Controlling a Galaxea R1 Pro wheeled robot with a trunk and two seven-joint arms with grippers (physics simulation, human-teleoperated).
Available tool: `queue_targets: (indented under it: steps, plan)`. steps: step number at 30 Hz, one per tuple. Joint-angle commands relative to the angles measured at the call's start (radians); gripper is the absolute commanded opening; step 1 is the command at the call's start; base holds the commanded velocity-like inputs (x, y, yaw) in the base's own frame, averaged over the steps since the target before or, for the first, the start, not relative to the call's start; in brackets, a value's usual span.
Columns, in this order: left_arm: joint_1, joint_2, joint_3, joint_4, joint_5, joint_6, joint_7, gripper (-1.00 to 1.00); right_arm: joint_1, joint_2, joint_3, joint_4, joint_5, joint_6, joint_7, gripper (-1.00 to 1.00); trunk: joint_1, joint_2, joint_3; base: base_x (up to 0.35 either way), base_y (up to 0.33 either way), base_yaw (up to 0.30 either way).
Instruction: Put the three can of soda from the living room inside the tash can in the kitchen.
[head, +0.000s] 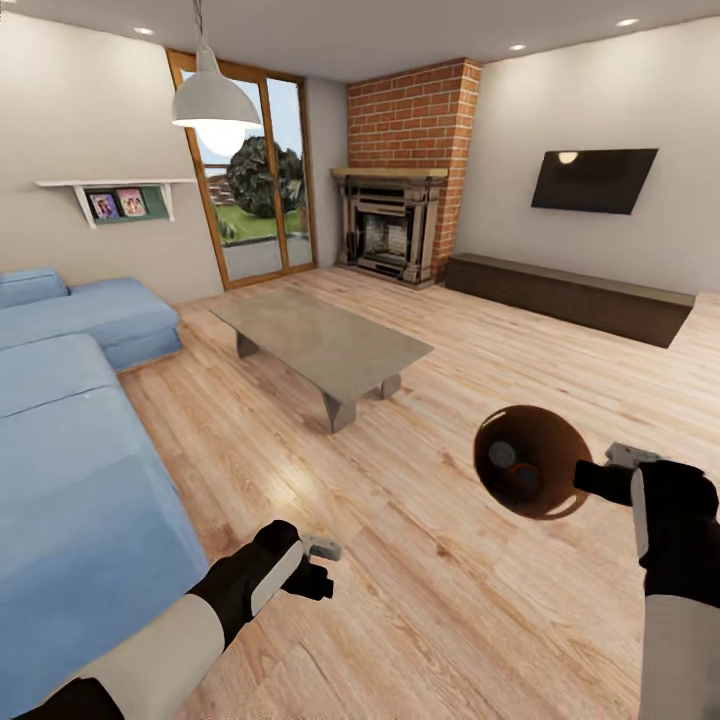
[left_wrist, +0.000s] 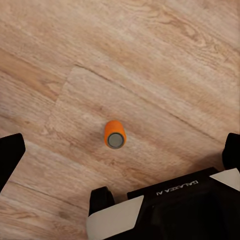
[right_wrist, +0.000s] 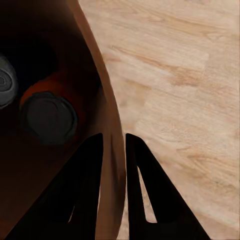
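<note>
The right tool (right_wrist: 114, 145) pinches the trash can's (head: 545, 440) wall, one finger inside; two soda cans (right_wrist: 47, 115) lie within, just ahead; the left tool (left_wrist: 120, 150) spreads wide above the third can (left_wrist: 115, 134), upright on the floor (left_wrist: 165, 75).

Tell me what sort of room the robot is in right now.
Most likely a living room: a long blue sofa, a low coffee table, and a brick fireplace with a wall TV beside it, all on a light wood floor.
</note>
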Motion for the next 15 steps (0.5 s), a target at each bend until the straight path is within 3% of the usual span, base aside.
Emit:
queue_targets:
  steps: [1, 2, 5, 15]
  plan:
    - [0.000, 0.000, 0.000, 0.000, 0.000, 0.000, 0.000, 1.00, 0.001, 0.018, 0.000, -0.012, 0.009, 0.000, 0.001, -1.00, 0.004, -0.007, -0.005, 0.000, 0.000, 0.100]
    - [0.000, 0.000, 0.000, 0.000, 0.000, 0.000, 0.000, 1.00, 0.001, 0.050, -0.002, -0.046, 0.010, 0.000, 0.001, -1.00, 0.008, -0.014, -0.009, 0.000, 0.000, 0.108]
    - [0.000, 0.000, 0.000, 0.000, 0.000, 0.000, 0.000, 1.00, 0.000, 0.073, -0.010, -0.071, 0.011, 0.000, 0.001, -1.00, 0.019, -0.035, -0.022, 0.000, 0.000, 0.112]
    - [0.000, 0.000, 0.000, 0.000, 0.000, 0.000, 0.000, 1.00, 0.001, 0.102, -0.008, -0.162, 0.013, 0.000, 0.001, -1.00, 0.058, -0.105, -0.067, 0.000, 0.000, 0.116]
